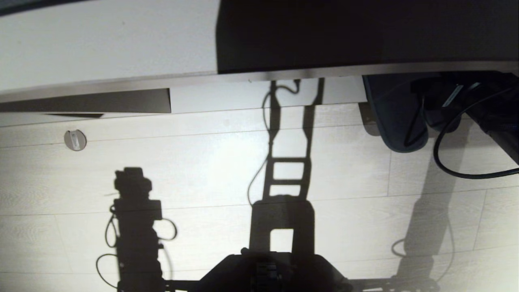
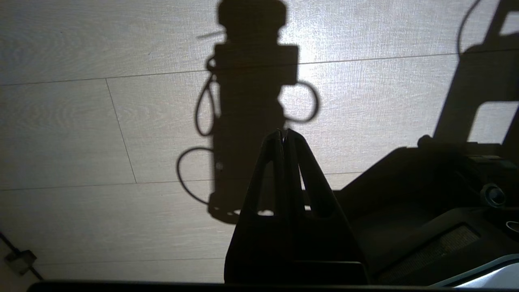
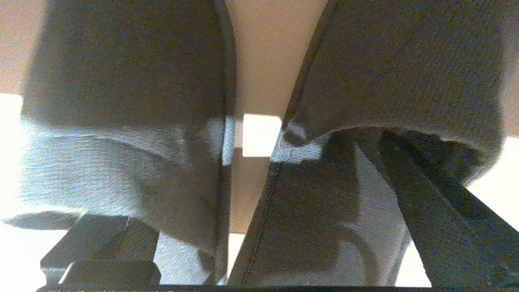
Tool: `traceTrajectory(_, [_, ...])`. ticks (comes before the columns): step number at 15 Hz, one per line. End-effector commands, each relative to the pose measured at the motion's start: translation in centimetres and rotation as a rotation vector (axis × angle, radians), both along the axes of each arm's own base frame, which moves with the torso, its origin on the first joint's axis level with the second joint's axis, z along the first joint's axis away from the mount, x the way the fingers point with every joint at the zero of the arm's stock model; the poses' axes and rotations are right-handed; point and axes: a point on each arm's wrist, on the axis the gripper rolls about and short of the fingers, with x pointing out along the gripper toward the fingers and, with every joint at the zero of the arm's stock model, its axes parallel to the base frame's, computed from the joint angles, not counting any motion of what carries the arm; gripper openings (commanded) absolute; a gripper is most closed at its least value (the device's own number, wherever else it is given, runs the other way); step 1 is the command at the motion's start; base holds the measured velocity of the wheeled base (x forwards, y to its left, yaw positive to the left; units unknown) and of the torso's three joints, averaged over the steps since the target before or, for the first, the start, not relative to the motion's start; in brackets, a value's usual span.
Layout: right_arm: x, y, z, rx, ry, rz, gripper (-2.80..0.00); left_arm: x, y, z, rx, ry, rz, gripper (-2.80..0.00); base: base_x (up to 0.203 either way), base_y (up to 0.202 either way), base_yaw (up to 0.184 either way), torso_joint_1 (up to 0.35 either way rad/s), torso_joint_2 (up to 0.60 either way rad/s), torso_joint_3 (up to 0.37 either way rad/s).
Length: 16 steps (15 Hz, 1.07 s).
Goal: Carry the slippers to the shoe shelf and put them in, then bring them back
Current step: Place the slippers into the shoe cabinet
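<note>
The slippers lie side by side on the shoe shelf's low board, the left one [image 3: 121, 121] and the right one [image 3: 365, 101] filling the right wrist view. In the head view only one slipper [image 1: 399, 125] shows plainly, its toe under the front edge of the shoe shelf [image 1: 284, 76]. My right gripper [image 3: 243, 178] is open wide around their adjoining sides, one finger [image 3: 101, 251] by the left slipper and the other finger [image 3: 438, 202] inside the right slipper's opening. From the head camera, the right gripper [image 1: 432, 105] sits at the far right beside that slipper. My left gripper [image 2: 284, 133] hangs shut over bare floor.
A round metal floor fitting [image 1: 75, 140] lies at the left near the shelf. A black cable [image 1: 458, 172] loops from the right arm over the floor. My own shadow [image 1: 267, 271] fills the bottom middle. A small cable clip [image 2: 18, 259] lies on the floor.
</note>
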Motion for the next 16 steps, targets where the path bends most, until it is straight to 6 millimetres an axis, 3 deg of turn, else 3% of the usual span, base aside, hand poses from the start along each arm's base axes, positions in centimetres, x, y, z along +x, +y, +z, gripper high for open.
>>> traceTrajectory(1, [-1.6,0.0,1.0,-0.002,-0.026,0.0,0.0,0.0,0.0,0.0,0.0,-0.001,0.0,-2.8,0.0,0.0,0.0,0.0,0.0,0.0])
traceTrajectory(8, [-3.2,0.1,-0.1,-0.007,0.025,-0.002,0.0,0.0,0.0,0.0,0.0,-0.001,0.001,-2.8,0.0,0.0,0.0,0.0,0.0,0.0])
traceTrajectory(16, [-4.2,0.1,-3.7,-0.013,0.18,0.004,0.0,0.0,0.0,0.0,0.0,-0.001,0.0,-2.8,0.0,0.0,0.0,0.0,0.0,0.0])
